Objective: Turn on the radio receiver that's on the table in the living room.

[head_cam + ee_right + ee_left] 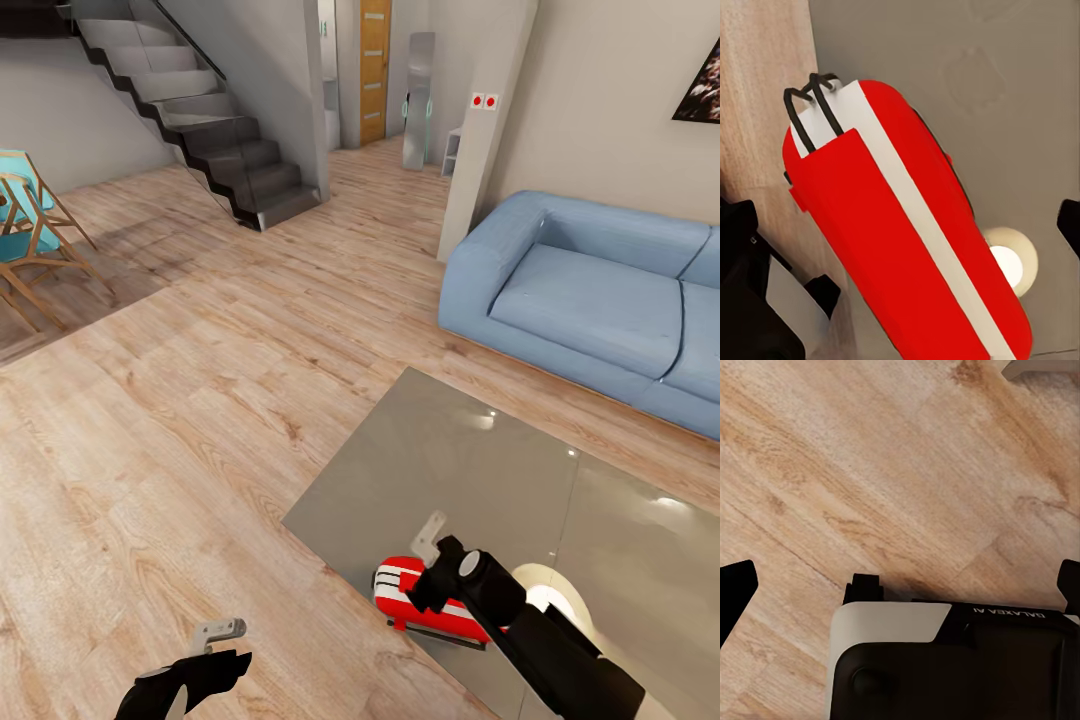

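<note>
— How is the right arm (560,650) posed?
— It is stretched forward and up from the lower right of the head view, with the right gripper (432,560) held over the radio receiver (425,600); its jaws are seen spread wide.
— And the left gripper (215,645)?
— It is held low over the floor (150,450), its fingertips apart.

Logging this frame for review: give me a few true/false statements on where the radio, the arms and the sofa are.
1. The radio receiver lies on the table near its edge. True.
2. The right gripper is over the radio receiver. True.
3. The left gripper holds the radio receiver. False: it hangs over the wood floor, away from the table.
4. The sofa is red. False: it is blue.
</note>
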{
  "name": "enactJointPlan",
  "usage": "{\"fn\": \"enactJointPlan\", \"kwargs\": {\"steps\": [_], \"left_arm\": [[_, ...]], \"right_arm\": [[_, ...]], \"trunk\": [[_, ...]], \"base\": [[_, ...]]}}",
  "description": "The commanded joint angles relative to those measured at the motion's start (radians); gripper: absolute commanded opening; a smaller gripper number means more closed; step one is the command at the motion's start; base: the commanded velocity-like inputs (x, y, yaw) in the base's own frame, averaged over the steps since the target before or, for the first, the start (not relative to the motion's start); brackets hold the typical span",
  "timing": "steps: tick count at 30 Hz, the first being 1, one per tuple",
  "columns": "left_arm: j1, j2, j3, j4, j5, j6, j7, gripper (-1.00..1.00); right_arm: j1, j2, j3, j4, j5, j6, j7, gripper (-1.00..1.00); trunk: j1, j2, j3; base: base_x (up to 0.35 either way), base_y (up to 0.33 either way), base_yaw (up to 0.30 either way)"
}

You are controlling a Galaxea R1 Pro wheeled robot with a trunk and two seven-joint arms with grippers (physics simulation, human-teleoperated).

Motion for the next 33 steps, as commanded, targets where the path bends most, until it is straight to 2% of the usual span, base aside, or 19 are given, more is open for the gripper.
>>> {"fn": "enactJointPlan", "kwargs": {"steps": [1,4,6,11,13,19,28,33], "left_arm": [[0.0,0.0,0.0,0.0,0.0,0.0,0.0,1.0],[0.0,0.0,0.0,0.0,0.0,0.0,0.0,1.0],[0.0,0.0,0.0,0.0,0.0,0.0,0.0,1.0],[0.0,0.0,0.0,0.0,-0.001,0.0,0.0,1.0],[0.0,0.0,0.0,0.0,-0.001,0.0,0.0,1.0],[0.0,0.0,0.0,0.0,-0.001,0.0,0.0,1.0],[0.0,0.0,0.0,0.0,-0.001,0.0,0.0,1.0],[0.0,0.0,0.0,0.0,-0.002,0.0,0.0,1.0]], "right_arm": [[0.0,0.0,0.0,0.007,-0.001,-0.005,0.0,1.0],[0.0,-0.001,0.0,0.042,-0.001,-0.024,-0.001,1.0],[0.0,0.002,0.001,0.107,0.004,-0.061,-0.002,1.0],[0.0,0.002,0.003,0.128,0.008,-0.075,-0.002,1.0],[0.0,0.006,0.004,0.132,0.056,-0.078,0.0,1.0],[0.0,0.007,0.003,0.133,0.146,-0.077,0.008,1.0],[0.0,0.004,0.017,0.132,0.199,-0.076,0.013,1.0],[0.0,0.008,0.081,0.133,0.247,-0.072,0.014,1.0]], "trunk": [[0.0,0.0,0.0],[0.0,0.0,0.0],[0.0,0.0,0.0],[0.0,0.0,0.0],[0.0,0.0,0.0],[0.0,0.0,0.0],[0.0,0.0,0.0],[0.0,0.0,0.0]], "base": [[0.0,0.0,0.0],[0.0,0.0,0.0],[0.0,0.0,0.0],[0.0,0.0,0.0],[0.0,0.0,0.0],[0.0,0.0,0.0],[0.0,0.0,0.0],[0.0,0.0,0.0]]}}
